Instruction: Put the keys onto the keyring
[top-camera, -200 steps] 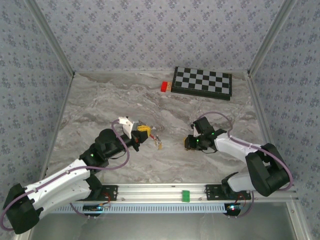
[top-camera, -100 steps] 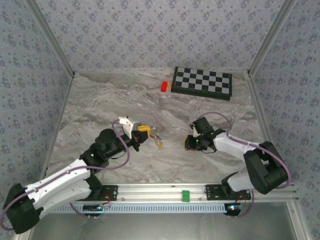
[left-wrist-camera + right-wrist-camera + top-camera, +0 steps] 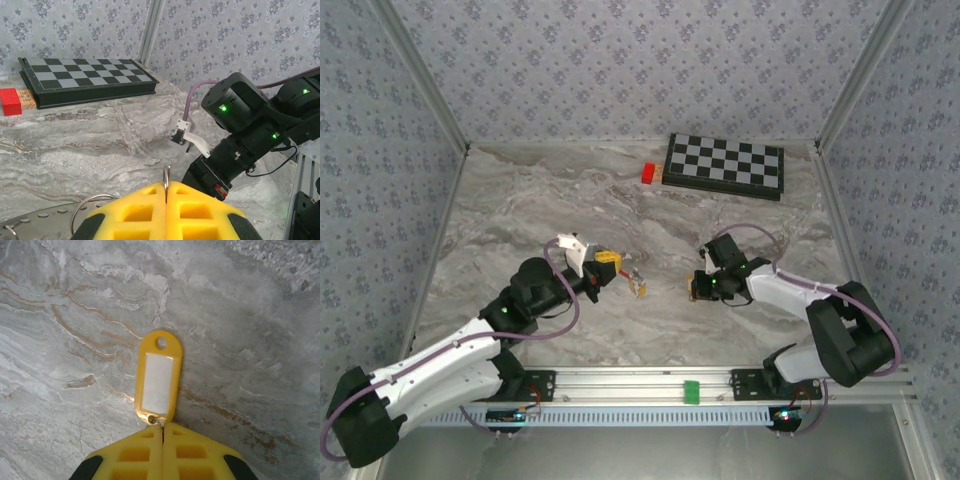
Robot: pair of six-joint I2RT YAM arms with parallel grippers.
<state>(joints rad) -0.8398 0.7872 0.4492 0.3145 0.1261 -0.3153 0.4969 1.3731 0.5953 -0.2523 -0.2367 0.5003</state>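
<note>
the left fingers point(image 3: 162, 205) are pressing shut on the keyring point(image 3: 166, 175), whose thin metal edge is sticking up out of the seam between the yellow pads. a wire loop point(image 3: 82, 206) is curving out beside the pads on the left (whether it is part of the same ring i cannot tell). from above, these fingers point(image 3: 608, 263) are pointing toward the right arm, with the ring's red section point(image 3: 628, 275) and a second small key point(image 3: 639, 289) showing just past their tips.

the right fingers point(image 3: 160, 450) are closing tight on the near end of a key point(image 3: 159, 377), whose yellow plastic head with a white label is lying flat on the marbled table point(image 3: 75, 315), its hole pointing away from the pads. in the top view the right fingers point(image 3: 696, 288) are sitting low near the middle of the table, apart from the left ones. a chessboard point(image 3: 725, 165) and a red block point(image 3: 649, 173) are lying at the far edge.
</note>
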